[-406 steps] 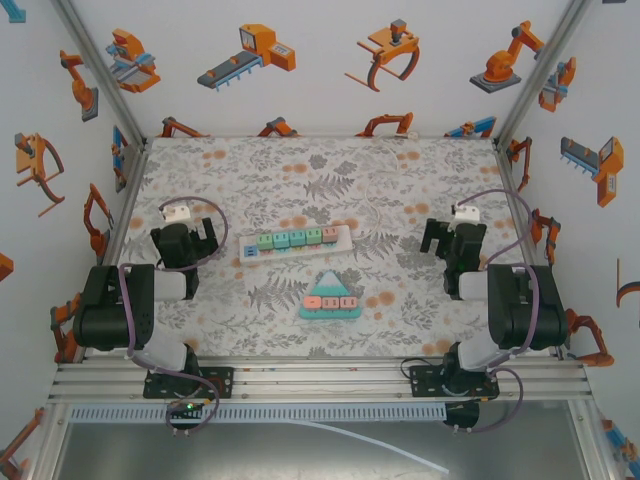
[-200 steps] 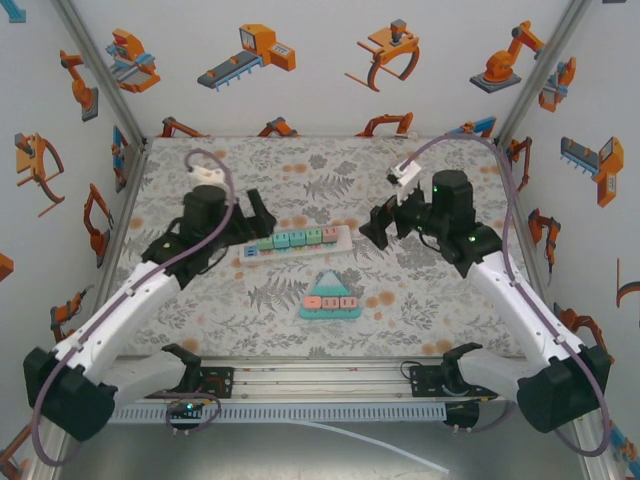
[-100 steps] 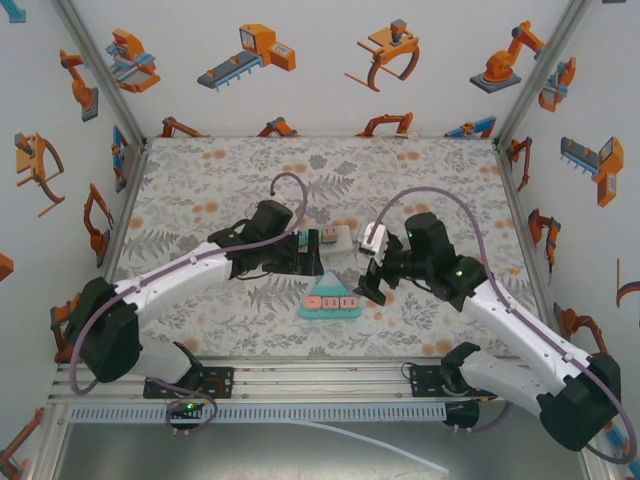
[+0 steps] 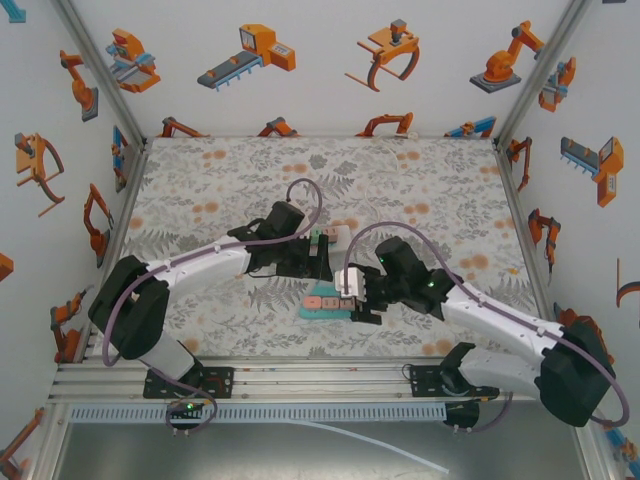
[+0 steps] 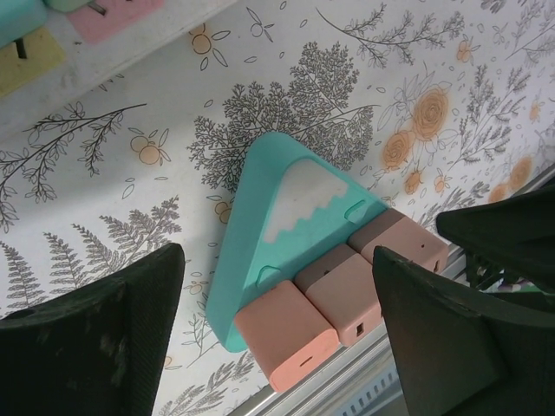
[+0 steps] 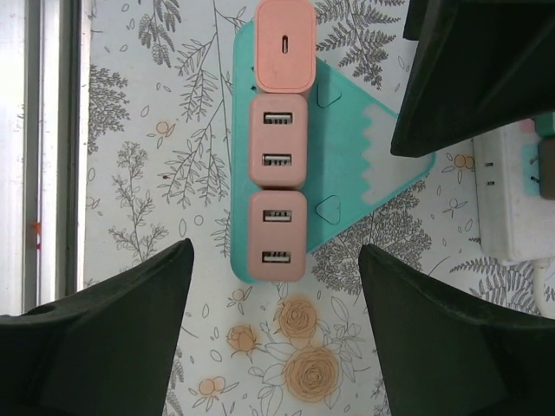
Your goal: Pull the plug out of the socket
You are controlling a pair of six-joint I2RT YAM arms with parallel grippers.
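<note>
A teal triangular socket block (image 4: pixel 322 306) lies flat on the floral table, with three pink plugs along its near edge. In the left wrist view the socket block (image 5: pixel 286 208) is between and below my open left gripper (image 5: pixel 277 347); the nearest plug (image 5: pixel 286 336) sits between the fingers, untouched. In the right wrist view the plugs stand in a column: a single-port plug (image 6: pixel 284 43) and two double-USB plugs (image 6: pixel 278 140) (image 6: pixel 276 234). My open right gripper (image 6: pixel 276 334) hangs just past the end plug, with nothing in it. From above, the left gripper (image 4: pixel 316 264) is behind the block and the right gripper (image 4: pixel 360 302) is at its right end.
A white power strip (image 4: pixel 336 236) with coloured plugs lies behind the block, partly under the left arm; its end (image 6: pixel 519 199) shows in the right wrist view. The left gripper's dark body (image 6: pixel 477 69) hangs close over the block. The table's metal front rail (image 6: pixel 52 147) runs nearby.
Both arms have swung in from the sides to the middle. The left gripper came forward over the power strip to the teal block; the right gripper moved left and forward to the block's right end.
</note>
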